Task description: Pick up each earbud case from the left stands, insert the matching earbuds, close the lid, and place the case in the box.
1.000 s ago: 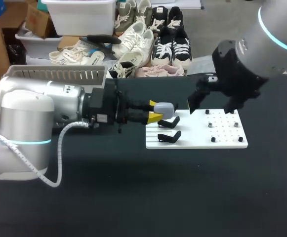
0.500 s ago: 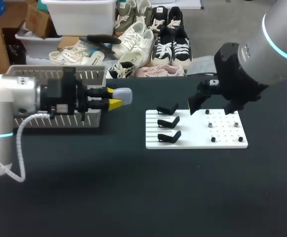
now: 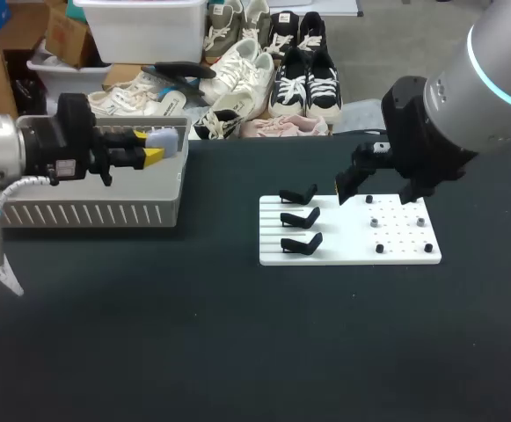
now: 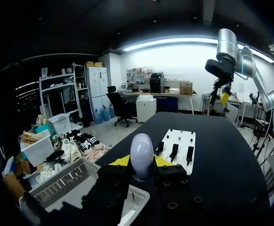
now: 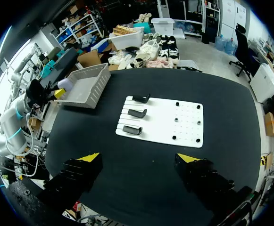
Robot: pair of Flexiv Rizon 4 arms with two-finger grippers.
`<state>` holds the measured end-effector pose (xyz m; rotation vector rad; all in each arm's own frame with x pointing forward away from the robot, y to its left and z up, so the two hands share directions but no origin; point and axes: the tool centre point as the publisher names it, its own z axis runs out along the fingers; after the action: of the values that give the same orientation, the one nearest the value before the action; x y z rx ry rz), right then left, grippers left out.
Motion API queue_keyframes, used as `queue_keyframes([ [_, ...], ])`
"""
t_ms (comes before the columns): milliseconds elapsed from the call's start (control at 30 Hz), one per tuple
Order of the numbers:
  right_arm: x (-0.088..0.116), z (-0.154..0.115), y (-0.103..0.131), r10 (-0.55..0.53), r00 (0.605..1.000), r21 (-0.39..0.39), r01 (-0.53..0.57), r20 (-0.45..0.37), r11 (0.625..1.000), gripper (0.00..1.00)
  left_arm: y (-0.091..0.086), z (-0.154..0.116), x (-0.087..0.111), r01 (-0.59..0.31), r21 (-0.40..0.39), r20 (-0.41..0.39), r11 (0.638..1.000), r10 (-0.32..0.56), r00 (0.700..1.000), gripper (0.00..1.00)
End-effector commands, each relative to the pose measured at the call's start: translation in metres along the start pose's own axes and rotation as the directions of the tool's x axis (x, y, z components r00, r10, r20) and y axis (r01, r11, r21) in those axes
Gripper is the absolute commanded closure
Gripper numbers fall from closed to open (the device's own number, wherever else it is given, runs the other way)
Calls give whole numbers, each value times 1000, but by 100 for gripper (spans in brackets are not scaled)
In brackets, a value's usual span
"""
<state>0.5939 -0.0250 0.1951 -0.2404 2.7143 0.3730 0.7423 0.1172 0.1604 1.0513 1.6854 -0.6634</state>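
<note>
At upper left, left gripper (image 3: 149, 146) grips the earbud case (image 3: 161, 138) over the box (image 3: 88, 214); releasing early might drop it outside.

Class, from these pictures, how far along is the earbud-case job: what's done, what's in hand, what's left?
Done: all three stands are empty. In hand: the left gripper holds a closed case over the box. Left: releasing it there. The right gripper is open, empty.
</note>
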Motion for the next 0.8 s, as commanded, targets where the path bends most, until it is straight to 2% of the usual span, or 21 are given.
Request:
queue_keyframes([
  [33,2,-1,-1,2,1000,1,-2,7,1000,0,20,2,8,42,-51,-14,998,-42,999,100],
  [100,2,-1,-1,2,1000,1,-2,7,1000,0,24,4,11,65,-66,-31,996,-67,997,100],
  [200,2,-1,-1,2,1000,1,-2,7,1000,0,48,5,23,98,-90,-56,991,-103,993,100],
  [533,2,-1,-1,2,1000,1,-2,7,1000,0,94,8,45,169,-135,-156,976,-190,969,100],
  [600,2,-1,-1,2,1000,1,-2,7,1000,0,101,8,47,180,-141,-165,973,-203,965,89],
  [633,2,-1,-1,2,1000,1,-2,7,1000,0,104,8,48,185,-142,-168,972,-208,963,67],
  [700,2,-1,-1,2,1000,1,-2,7,1000,0,107,8,50,189,-138,-179,972,-212,961,54],
  [767,2,-1,-1,2,1000,1,-2,7,1000,0,109,8,50,187,-131,-187,974,-210,960,18],
  [800,2,-1,-1,2,1000,1,-2,7,1000,0,111,8,51,188,-130,-189,974,-210,959,3],
])
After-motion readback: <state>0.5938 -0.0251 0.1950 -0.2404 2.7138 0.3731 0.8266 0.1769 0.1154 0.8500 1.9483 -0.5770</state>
